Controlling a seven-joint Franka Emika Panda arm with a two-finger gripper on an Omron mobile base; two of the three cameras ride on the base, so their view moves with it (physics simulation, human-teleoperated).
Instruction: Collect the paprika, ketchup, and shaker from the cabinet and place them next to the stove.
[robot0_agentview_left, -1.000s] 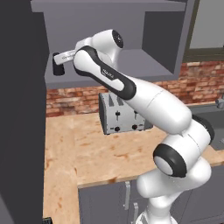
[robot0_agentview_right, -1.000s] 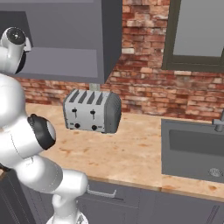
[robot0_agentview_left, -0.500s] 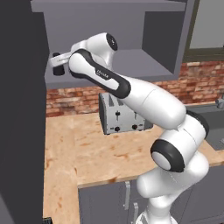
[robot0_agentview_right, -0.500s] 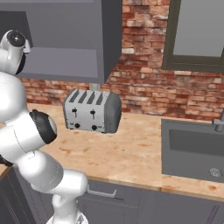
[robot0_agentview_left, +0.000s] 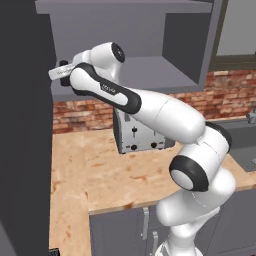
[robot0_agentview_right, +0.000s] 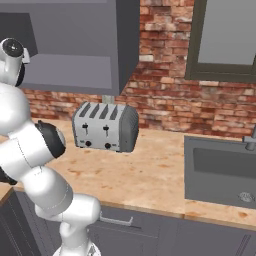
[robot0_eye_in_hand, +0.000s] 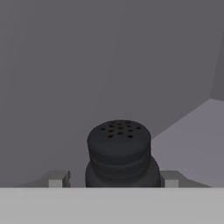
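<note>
Shaker (robot0_eye_in_hand: 119, 153) stands inside the cabinet (robot0_agentview_left: 150, 70), between the end effector's (robot0_eye_in_hand: 113, 178) fingertips. Toaster (robot0_agentview_right: 105, 127) sits on the worktop (robot0_agentview_right: 150, 175) below, sink (robot0_agentview_right: 222, 172) to its right.

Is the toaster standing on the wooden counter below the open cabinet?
Yes, the silver toaster rests on the wooden counter, against the brick wall and beneath the grey cabinet.

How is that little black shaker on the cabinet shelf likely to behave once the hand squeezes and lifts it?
The shaker looks rigid, so it probably won't deform. Its round, ribbed body may give the fingers some purchase, though a curved side could twist between flat pads. It stands upright and squat, so tipping seems unlikely; the perforated top suggests contents could spill if tilted.
</note>
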